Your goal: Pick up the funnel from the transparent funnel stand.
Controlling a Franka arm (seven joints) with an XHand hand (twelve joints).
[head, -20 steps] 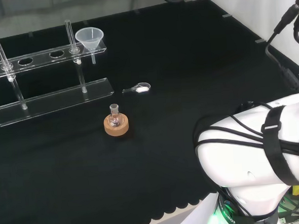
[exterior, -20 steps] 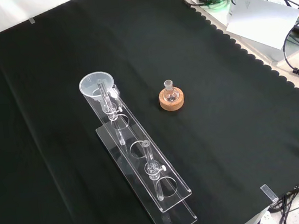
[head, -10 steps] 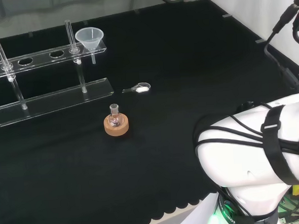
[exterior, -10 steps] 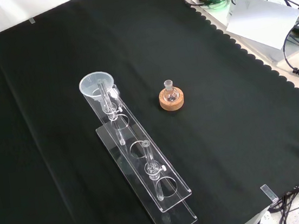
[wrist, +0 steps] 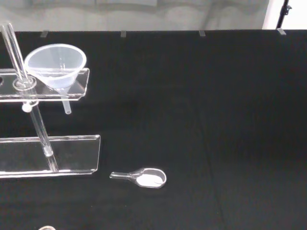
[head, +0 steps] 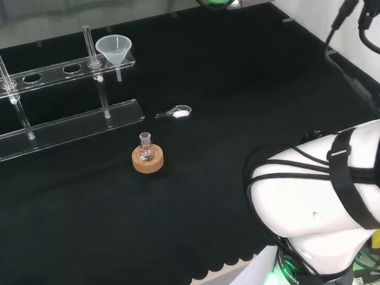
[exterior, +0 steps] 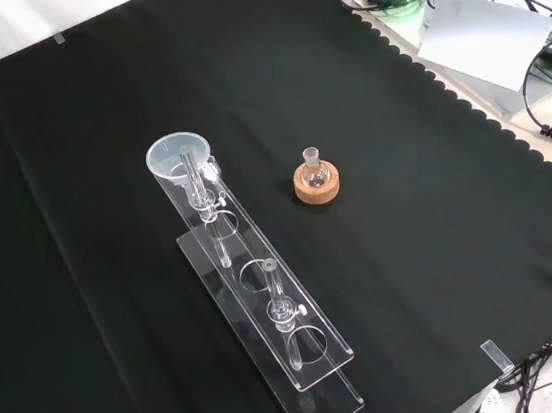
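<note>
In the head view's lower right stands the arm's white link (head: 323, 205); whether the hand is open or closed cannot be told. Left of centre, a small flask (head: 146, 147) sits upright in a cork ring (head: 147, 160). Just beyond it, nearer the middle, a small clear scoop (head: 177, 111) holding something white lies on the cloth (head: 238, 81). At upper left stands the clear stand (head: 66, 127), and the funnel (head: 114, 50) rests upright in the hole at the right end of its top shelf.
</note>
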